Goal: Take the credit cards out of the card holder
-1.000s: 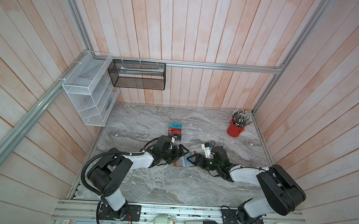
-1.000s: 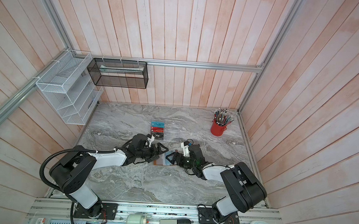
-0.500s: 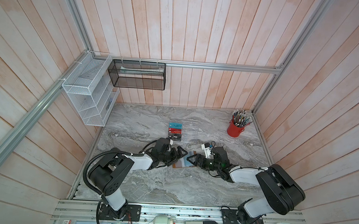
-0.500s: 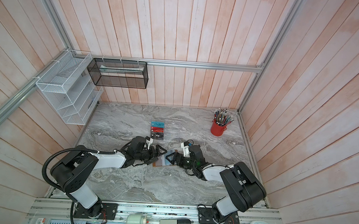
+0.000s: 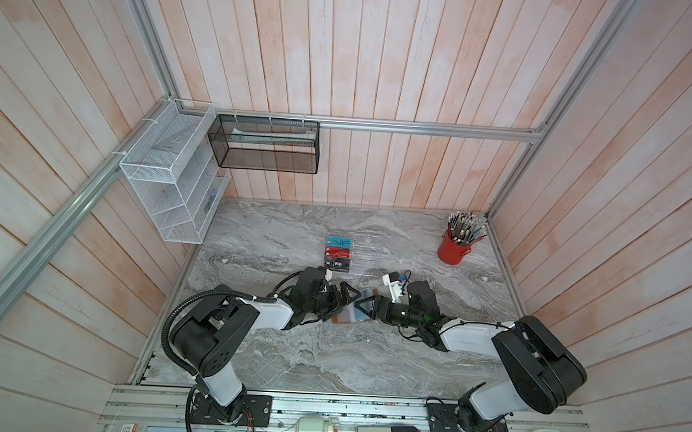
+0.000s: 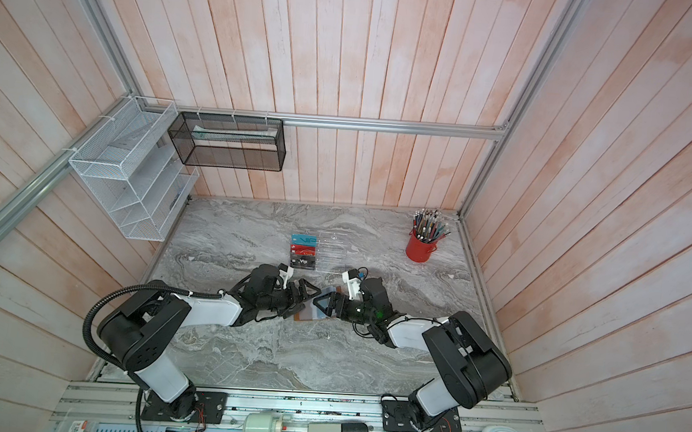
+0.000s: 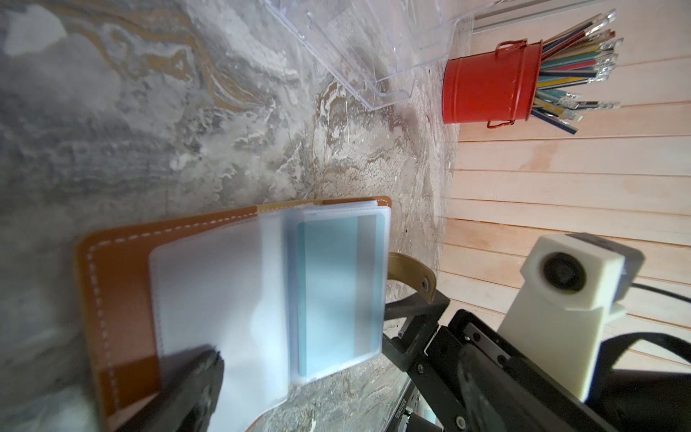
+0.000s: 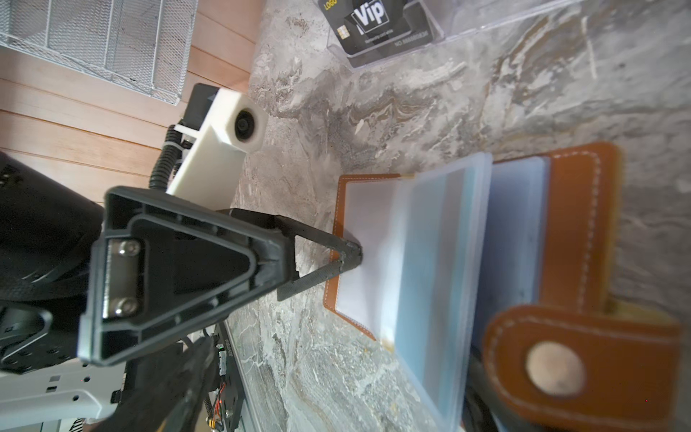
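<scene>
We are holding the left gripper [image 5: 340, 296] wide open, with nothing between its jaws. In the right wrist view one of its fingertips [image 8: 353, 256] is pressing down on a blank clear sleeve [image 8: 368, 224] that is lying over the leather cover of the card holder [image 8: 576, 224]. We are holding the right gripper [image 5: 365, 307] open as well, gripping nothing, at the opposite edge of the card holder. In the left wrist view the snap strap [image 7: 409, 267] is lying over one of its fingers [image 7: 435, 301].

The card holder is lying open on the marble tabletop [image 5: 285, 346], between the two grippers and about midway across it. Its clear sleeves are fanning up from the spine. A teal credit card [image 7: 329, 295] is sitting inside the uppermost sleeve on the strap side. We are not making out whether the sleeves beneath are holding more.

Just behind the grippers a clear acrylic rack [image 5: 366, 254] is standing near the card holder, not touching it. Its steps are carrying a teal VIP card [image 5: 338, 241] at the back, a red card [image 5: 337, 251] in the middle and a black Vip card [image 5: 337, 263] in front. Farther out, a red bucket of pencils [image 5: 452, 249] is standing in the far right corner. A white wire shelf [image 5: 167, 179] is hanging on the left wall and a black mesh basket [image 5: 265, 147] on the back wall.
</scene>
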Controlling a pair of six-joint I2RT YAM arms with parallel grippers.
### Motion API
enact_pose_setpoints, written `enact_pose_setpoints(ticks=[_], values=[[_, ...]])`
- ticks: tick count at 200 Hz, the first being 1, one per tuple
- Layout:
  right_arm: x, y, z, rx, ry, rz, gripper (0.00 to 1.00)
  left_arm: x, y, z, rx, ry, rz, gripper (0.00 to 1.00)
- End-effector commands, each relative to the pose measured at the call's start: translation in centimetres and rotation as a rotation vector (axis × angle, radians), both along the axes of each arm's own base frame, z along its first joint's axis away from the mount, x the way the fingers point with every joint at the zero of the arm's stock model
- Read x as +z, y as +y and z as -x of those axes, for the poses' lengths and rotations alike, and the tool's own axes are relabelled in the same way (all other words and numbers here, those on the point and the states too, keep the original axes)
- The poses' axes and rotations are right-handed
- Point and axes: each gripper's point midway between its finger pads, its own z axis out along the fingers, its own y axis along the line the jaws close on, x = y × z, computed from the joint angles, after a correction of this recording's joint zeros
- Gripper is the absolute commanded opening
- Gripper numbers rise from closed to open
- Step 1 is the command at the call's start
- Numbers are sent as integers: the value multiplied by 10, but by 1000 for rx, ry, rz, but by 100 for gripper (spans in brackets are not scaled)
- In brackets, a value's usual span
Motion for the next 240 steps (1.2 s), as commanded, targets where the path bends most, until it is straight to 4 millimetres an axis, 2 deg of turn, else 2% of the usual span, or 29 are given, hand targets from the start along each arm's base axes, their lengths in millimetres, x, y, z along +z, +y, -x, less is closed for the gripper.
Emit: enact_pose_setpoints(ticks=[1,82,123,160,240], values=[[20,16,-2,40,-47,-62,98,-14,10,6,23,53,-8,100],[26,40,-2,88,-45,-123,98,4,24,0,53,33,39,100],[36,52,1,114,-44,-195,98,2,25,1,56,46,59,100],[31,61,4,133,-35,-188,98,0,28,2,65,63,85,100],[19,73,9,153,-12,-186,98,22,43,-6,96,40,121,100]])
